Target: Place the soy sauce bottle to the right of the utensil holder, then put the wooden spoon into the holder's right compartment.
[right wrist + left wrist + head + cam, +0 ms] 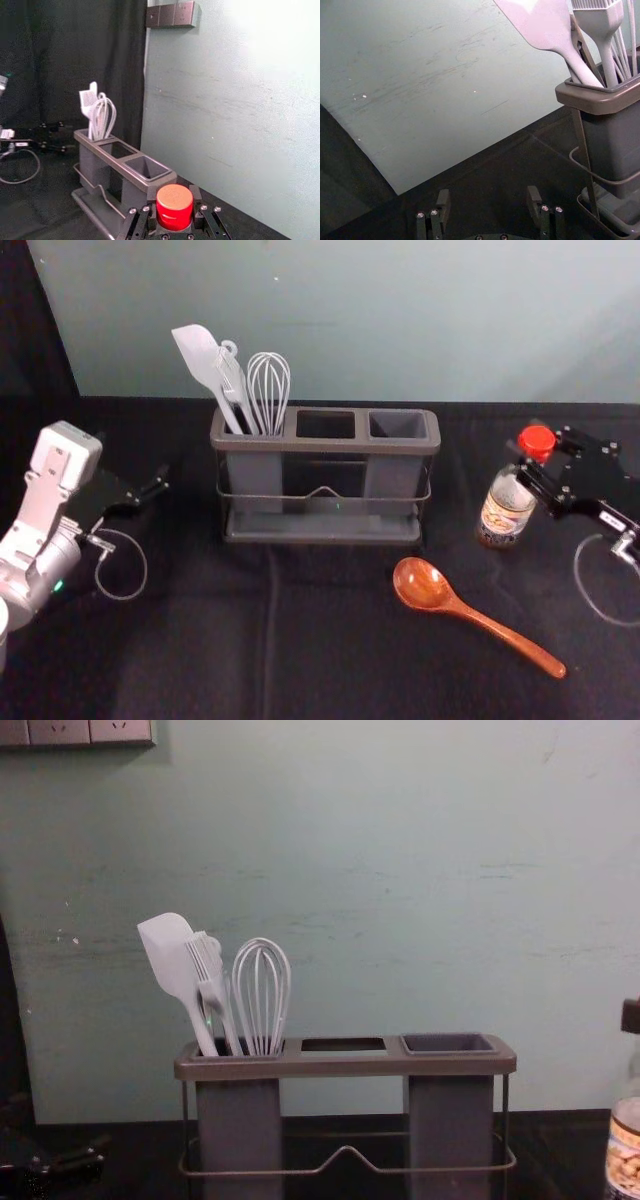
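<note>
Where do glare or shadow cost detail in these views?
Head view: small highlights on the wooden spoon, folds in the black cloth mostly lost in darkness; left wrist view: a washed-out patch on the spatula; right wrist view: the wall brightest toward the upper right.

Red btl cap (537, 441), orange-brn spoon (424, 586), label (503, 517) prob. patterned cream.
</note>
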Controlling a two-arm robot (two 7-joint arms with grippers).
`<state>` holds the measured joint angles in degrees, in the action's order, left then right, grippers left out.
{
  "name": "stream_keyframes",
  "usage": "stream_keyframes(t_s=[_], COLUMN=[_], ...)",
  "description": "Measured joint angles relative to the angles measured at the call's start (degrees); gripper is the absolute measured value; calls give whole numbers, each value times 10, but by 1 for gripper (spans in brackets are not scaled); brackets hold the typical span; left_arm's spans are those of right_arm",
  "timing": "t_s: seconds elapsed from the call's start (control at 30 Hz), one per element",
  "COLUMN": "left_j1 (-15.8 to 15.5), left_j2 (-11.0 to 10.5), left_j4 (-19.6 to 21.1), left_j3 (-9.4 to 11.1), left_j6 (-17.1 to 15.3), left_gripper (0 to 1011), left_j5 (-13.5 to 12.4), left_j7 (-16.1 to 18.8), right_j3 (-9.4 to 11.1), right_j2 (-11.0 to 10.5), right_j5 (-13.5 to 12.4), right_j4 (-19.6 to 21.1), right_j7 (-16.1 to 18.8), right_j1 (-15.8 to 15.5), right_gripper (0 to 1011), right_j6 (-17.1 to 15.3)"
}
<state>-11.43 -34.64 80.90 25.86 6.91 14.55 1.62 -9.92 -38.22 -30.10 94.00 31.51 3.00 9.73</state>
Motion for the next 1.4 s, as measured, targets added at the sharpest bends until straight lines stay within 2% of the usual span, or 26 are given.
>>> stream_keyframes(t_s=[0.33, 0.77, 1.1, 1.4], left_j1=[0, 0, 0, 0], left_j2=[0, 0, 0, 0], left_j4=[0, 0, 0, 0], left_j3=[0, 0, 0, 0], left_j6=[0, 0, 0, 0], left_gripper=[1005, 1005, 1005, 1005], left_j5=[0, 0, 0, 0], left_j7=[0, 0, 0, 0], right_j3=[-33, -65, -70, -64], right_j2=[54, 107, 127, 132], right_j5=[29, 72, 90, 94], right_j4=[-92, -174, -207, -222], right_j7=[10, 7, 1, -1], right_j1=[70, 138, 157, 159], right_gripper=[386, 386, 386, 386], right_j6=[21, 40, 50, 54])
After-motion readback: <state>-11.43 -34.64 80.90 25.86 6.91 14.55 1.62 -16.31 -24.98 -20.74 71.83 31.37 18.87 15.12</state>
